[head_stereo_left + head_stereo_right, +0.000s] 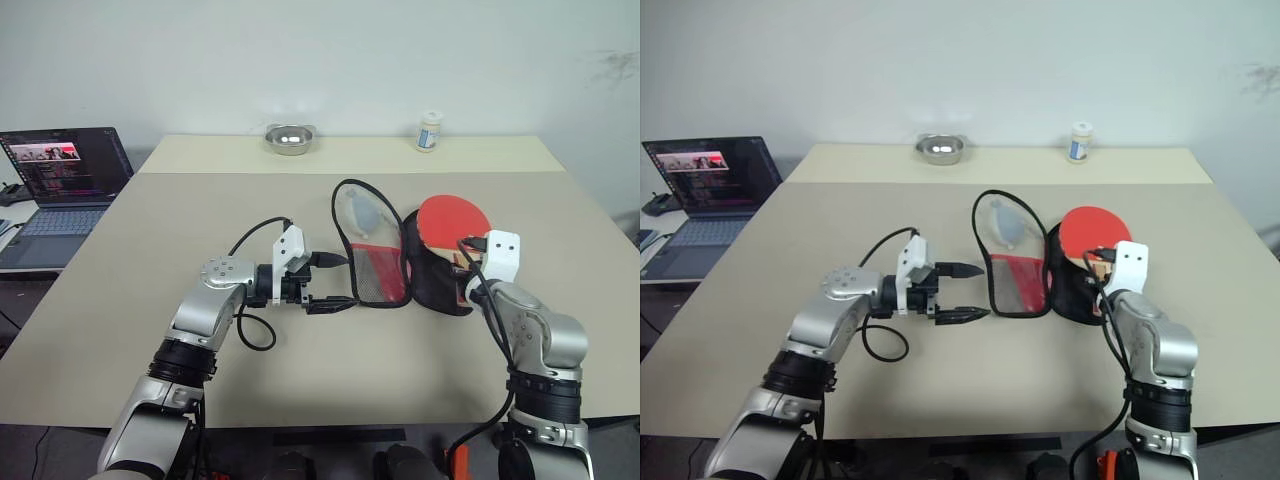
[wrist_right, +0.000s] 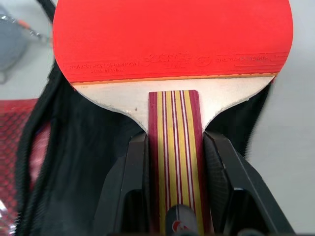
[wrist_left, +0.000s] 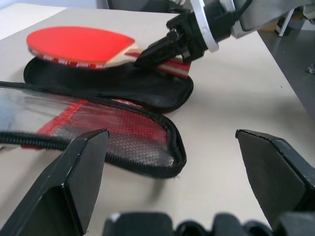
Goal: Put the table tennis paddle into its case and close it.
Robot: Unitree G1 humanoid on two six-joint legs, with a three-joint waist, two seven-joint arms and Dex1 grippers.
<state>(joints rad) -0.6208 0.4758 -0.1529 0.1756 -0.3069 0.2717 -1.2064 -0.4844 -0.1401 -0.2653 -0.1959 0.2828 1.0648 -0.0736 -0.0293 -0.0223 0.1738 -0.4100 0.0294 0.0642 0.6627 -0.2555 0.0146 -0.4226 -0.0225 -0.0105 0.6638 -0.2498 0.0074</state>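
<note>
A laptop (image 1: 65, 180) sits off at the table's left side. The left gripper (image 1: 335, 282) has its fingers spread wide with nothing in them, right next to the open case (image 1: 375, 255). The case lies flat like an open book (red mesh half on the left, black half on the right). The right gripper (image 2: 174, 182) pinches the handle of the table tennis paddle (image 1: 452, 224) and holds it just over the black half. So the paddle is not lying inside yet, and zipping the case comes after.
</note>
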